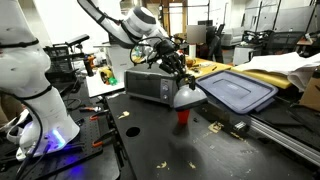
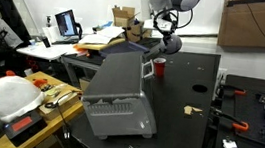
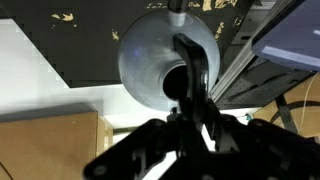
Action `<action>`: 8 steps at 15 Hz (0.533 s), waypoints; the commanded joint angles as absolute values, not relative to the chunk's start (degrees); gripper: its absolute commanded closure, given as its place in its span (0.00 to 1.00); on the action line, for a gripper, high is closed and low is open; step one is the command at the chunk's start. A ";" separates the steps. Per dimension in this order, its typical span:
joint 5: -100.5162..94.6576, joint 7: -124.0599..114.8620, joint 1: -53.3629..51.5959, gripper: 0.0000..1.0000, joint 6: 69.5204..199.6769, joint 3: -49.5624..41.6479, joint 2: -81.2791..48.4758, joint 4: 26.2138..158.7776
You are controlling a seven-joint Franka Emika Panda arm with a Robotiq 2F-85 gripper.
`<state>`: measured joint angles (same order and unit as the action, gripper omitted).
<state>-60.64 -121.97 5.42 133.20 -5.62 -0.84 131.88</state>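
Wide black table (image 1: 170,150) in a cluttered workshop, grey appliance (image 2: 115,92) sitting on it. The gripper (image 1: 178,72) pinches a grey kettle (image 1: 187,96) by its handle, held in the air with its wide end down. The exterior views catch the red cup (image 1: 183,116) just beneath, while the wrist view shows the black handle across the kettle.

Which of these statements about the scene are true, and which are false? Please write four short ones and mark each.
1. The gripper is closed on a grey round kettle. True.
2. The table under the arm is white. False: its top is black.
3. In an exterior view, a red cup shows just below the kettle. True.
4. The laptop in the background is folded shut. False: it is open and its screen is lit.
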 commanded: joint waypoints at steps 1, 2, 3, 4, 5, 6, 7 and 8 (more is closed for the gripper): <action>-54.22 -118.08 7.55 0.95 136.99 -7.66 -0.75 129.63; -51.76 -116.54 8.11 0.95 137.95 -8.23 -1.00 129.09; -48.45 -114.15 8.70 0.95 138.80 -8.80 -1.33 128.44; -45.63 -112.20 9.26 0.95 139.60 -9.31 -1.85 127.86; -43.56 -110.88 9.61 0.95 139.84 -9.77 -2.25 127.24; -40.60 -108.53 10.06 0.95 140.59 -10.19 -2.75 126.77; -38.70 -107.22 10.49 0.95 141.23 -10.61 -3.34 126.23; -36.66 -105.87 10.89 0.95 141.61 -11.13 -4.08 125.49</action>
<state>-41.79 -110.00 9.83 139.57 -10.05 -2.06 127.90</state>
